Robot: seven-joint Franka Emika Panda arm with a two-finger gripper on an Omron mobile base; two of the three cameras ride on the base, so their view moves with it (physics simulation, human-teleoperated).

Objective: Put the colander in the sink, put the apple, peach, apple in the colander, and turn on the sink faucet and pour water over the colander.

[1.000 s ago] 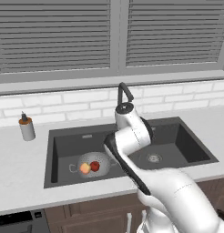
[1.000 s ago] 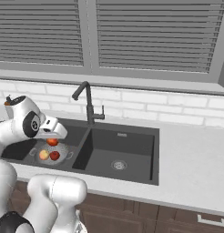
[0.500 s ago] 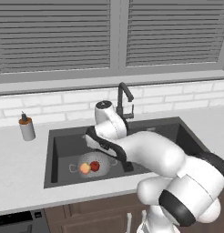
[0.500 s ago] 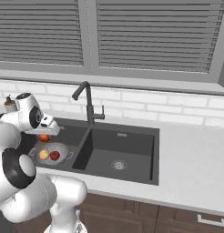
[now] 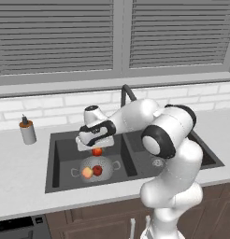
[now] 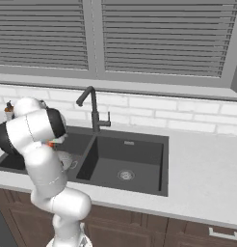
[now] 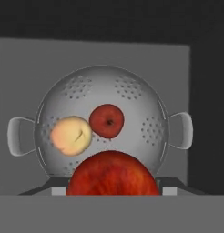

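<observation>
The second apple [image 7: 112,174] hangs pinched in the fingers [image 5: 96,148] directly above the colander [image 7: 101,120], which sits in the left basin of the sink [image 5: 58,151], low and left of centre in the left base view. That is the relation the coming move seems to turn on: the bowl lies straight below the held fruit, so letting go should be enough, with little sideways correction needed.

Looking down from the hand, the held apple fills the bottom centre of the frame and covers the near rim of the colander. Inside the bowl the peach [image 7: 71,135] lies left of centre, and the first apple [image 7: 106,120] sits just beside it, at the middle. The open floor of the bowl is to the right, towards the right-hand loop handle.

The fingertips show on either side of the apple, but where they meet it is hard to see, so how firmly they bite is hard to judge. In the right base view the arm's own bulk covers the hand and most of the colander. The faucet [image 6: 92,107] stands upright behind the divider, and I can make out no water.
</observation>
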